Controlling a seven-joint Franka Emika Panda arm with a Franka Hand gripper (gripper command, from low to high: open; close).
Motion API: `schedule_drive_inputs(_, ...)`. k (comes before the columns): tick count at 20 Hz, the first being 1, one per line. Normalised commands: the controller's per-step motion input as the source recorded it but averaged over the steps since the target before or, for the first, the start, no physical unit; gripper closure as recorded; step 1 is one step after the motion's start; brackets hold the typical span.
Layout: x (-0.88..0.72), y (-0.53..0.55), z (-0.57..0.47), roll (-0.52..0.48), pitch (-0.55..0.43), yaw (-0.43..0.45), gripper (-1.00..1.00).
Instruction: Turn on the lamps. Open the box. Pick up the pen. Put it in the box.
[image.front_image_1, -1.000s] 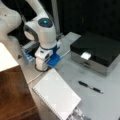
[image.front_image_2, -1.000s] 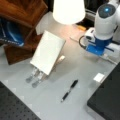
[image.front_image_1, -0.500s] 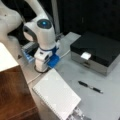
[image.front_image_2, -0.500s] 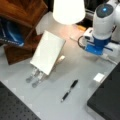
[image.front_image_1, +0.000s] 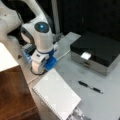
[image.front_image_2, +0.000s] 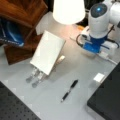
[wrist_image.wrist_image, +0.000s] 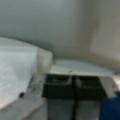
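In both front views my gripper points straight down at the table beside the lamp's foot. The wrist view shows its two dark fingers pressed together, shut and holding nothing, over a pale round base. The cream lampshade glows bright. The box is closed, its black lid down and its white tab at the front. The black and silver pen lies flat on the table between the box and the notebook, well away from my gripper.
A white spiral notebook leans on a stand near the pen. A brown wooden shelf stands behind it. A white cable runs across the table by my arm.
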Motion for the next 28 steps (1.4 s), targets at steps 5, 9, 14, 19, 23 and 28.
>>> schedule_drive_inputs(5, -0.66, -0.07, -0.07, -0.043, -0.331, 0.059, 1.00)
schedule_drive_inputs(9, -0.57, -0.06, 0.06, -0.041, -0.306, 0.051, 1.00)
schedule_drive_inputs(14, -0.44, -0.05, 0.08, -0.043, -0.261, 0.031, 1.00)
schedule_drive_inputs(19, -0.25, -0.01, 0.08, -0.050, -0.228, -0.015, 1.00)
schedule_drive_inputs(23, -0.19, 0.04, 0.06, -0.056, -0.163, -0.066, 1.00)
schedule_drive_inputs(28, -0.16, 0.14, 0.08, -0.067, -0.097, -0.121, 1.00)
